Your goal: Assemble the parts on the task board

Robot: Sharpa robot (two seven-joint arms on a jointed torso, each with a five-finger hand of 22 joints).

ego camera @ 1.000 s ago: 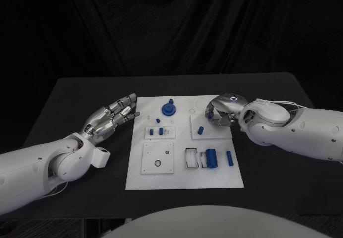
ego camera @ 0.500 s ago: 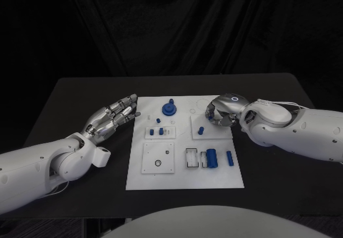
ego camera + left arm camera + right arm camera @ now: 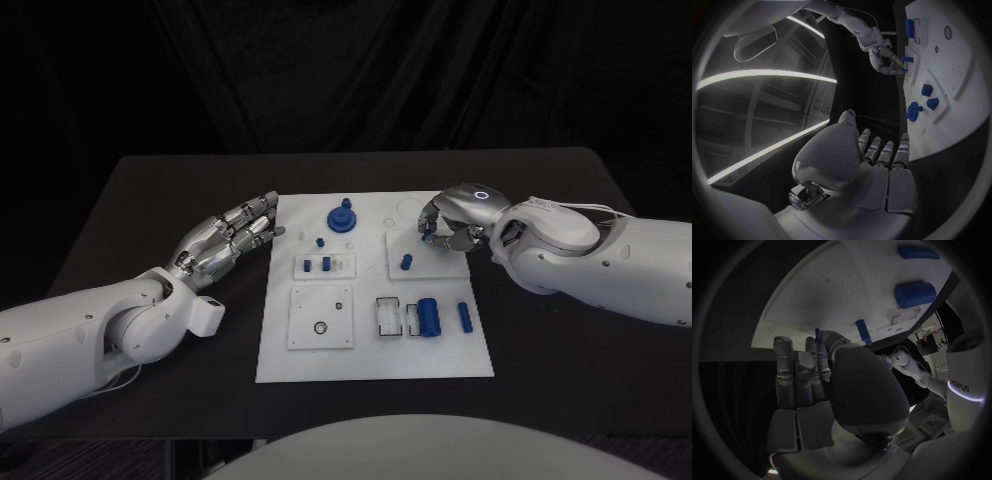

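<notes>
Board (image 3: 372, 350) lies mid-bench (image 3: 144, 200), white, with blue parts on it. Left hand (image 3: 228, 238) hovers just off the board's left edge, fingers straight and apart, holding nothing. Right hand (image 3: 454, 222) sits over the board's upper right area, fingers curled in around a small blue peg (image 3: 817, 335) — the peg tip shows between the fingers in the right wrist view. Knob (image 3: 342, 218) stands at the board's top centre. Short pin (image 3: 407, 263) stands just beside the right hand. Cylinder (image 3: 428, 317) and thin bar (image 3: 463, 318) lie side by side lower right — apart from both hands.
</notes>
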